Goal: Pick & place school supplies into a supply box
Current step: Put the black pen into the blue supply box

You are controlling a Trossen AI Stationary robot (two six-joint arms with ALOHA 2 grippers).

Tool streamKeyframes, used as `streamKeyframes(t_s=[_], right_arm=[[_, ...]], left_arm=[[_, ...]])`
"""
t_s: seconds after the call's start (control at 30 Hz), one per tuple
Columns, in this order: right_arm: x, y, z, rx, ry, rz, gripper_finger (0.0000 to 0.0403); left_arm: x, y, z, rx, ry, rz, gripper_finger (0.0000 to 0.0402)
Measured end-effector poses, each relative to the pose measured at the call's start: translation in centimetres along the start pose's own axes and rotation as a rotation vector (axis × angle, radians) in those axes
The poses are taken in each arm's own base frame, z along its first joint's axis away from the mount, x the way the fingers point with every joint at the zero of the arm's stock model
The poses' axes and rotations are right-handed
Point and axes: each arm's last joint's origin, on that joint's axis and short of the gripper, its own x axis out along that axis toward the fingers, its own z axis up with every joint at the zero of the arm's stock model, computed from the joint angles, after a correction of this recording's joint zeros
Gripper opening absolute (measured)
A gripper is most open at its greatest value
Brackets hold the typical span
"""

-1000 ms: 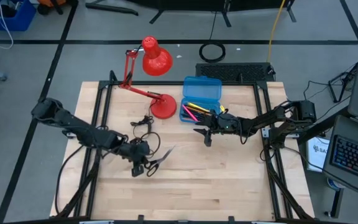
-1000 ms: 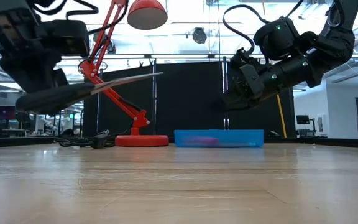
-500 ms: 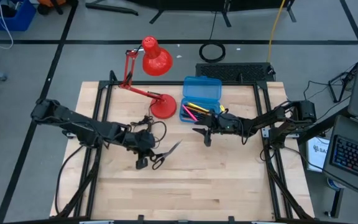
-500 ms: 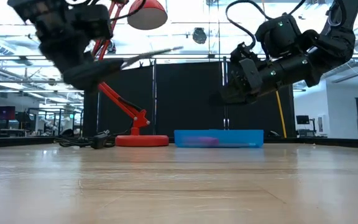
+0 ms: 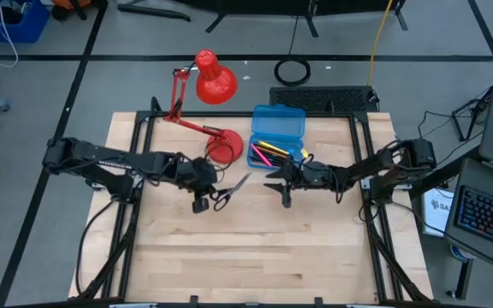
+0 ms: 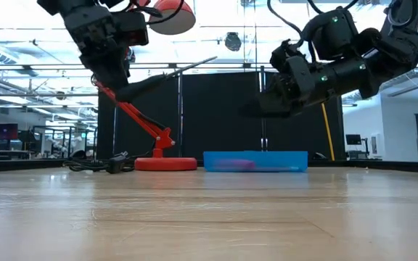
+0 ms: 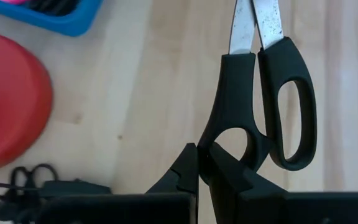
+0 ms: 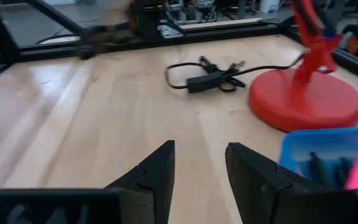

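Above the middle of the worktop (image 5: 246,248), toward its far edge, the left gripper (image 5: 204,193) holds the black-handled scissors (image 5: 229,189) clear of the wood — its fingers are clamped on one handle loop, and the blades point toward the blue pencil case (image 5: 276,137). The left wrist view shows the scissors (image 7: 260,93) closed, blades together, with the gripper's two dark fingers (image 7: 219,165) pressed against each other through the loop nearest them. In the low view the scissors (image 6: 169,78) hang well above the worktop, tilted slightly upward at the tip.

The pencil case lies open at the far edge, right of centre, its lid folded back; pink, yellow, orange and black pens (image 5: 268,154) lie inside the tray. Just beside it on the left stands the red desk lamp (image 5: 208,94), its round base (image 5: 225,150) near the left gripper.

The right gripper (image 5: 282,185) hovers just in front of the pencil case's near side, empty — its fingers (image 8: 157,171) stand apart over bare wood. A black cable with an inline switch (image 8: 213,73) lies on the worktop next to the lamp base.
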Motion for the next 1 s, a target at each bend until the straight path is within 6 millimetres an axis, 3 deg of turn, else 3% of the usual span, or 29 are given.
streamKeyframes(t_s=[0.5, 0.73, 1.0], right_arm=[[-0.6, 4.4, 0.9, -0.005, -0.129, 0.170, 0.0130], [-0.8, 5.2, 0.8, -0.012, -0.125, 0.198, 0.0130], [-0.8, 5.4, 0.8, -0.003, -0.128, 0.205, 0.0130]], left_arm=[[-0.1, 4.0, 1.1, 0.035, -0.041, 0.098, 0.0013], [-0.3, 4.7, 3.7, 0.100, -0.077, 0.172, 0.0013], [2.2, 5.4, 7.9, 0.202, -0.026, 0.189, 0.0013]])
